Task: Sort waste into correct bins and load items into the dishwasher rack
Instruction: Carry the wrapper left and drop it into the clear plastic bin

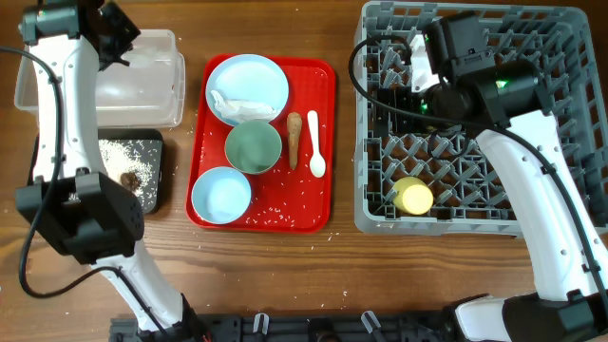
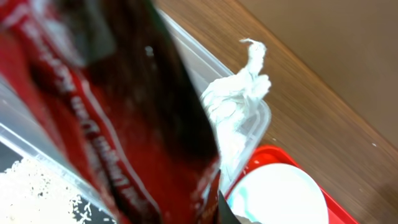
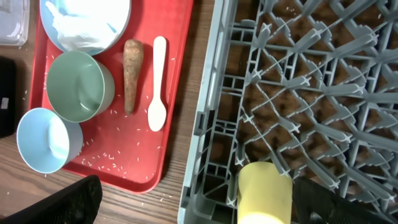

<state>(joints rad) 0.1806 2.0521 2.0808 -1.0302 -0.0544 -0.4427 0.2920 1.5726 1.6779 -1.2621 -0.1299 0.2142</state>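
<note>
My left gripper [image 1: 116, 40] hangs over the clear tub [image 1: 104, 85] and is shut on the red-and-white sachet wrapper [image 2: 106, 124], which fills its blurred wrist view. A white napkin piece [image 2: 239, 102] lies at the tub's corner. On the red tray [image 1: 323, 76] are the plate [image 1: 249, 81] with a crumpled napkin [image 1: 242, 106], a green bowl [image 1: 253, 146], a blue bowl [image 1: 220, 195], the carrot-like stick [image 1: 294, 138] and the white spoon [image 1: 314, 142]. My right gripper [image 3: 196, 196] is open above the grey rack [image 1: 532, 114]. The yellow cup [image 1: 414, 197] lies in the rack's front left corner.
The black tray [image 1: 142, 152] in front of the tub holds loose rice and a small brown lump [image 1: 128, 178]. Rice grains are scattered over the red tray floor [image 3: 118, 155]. The rack's upright pegs stand under the right arm.
</note>
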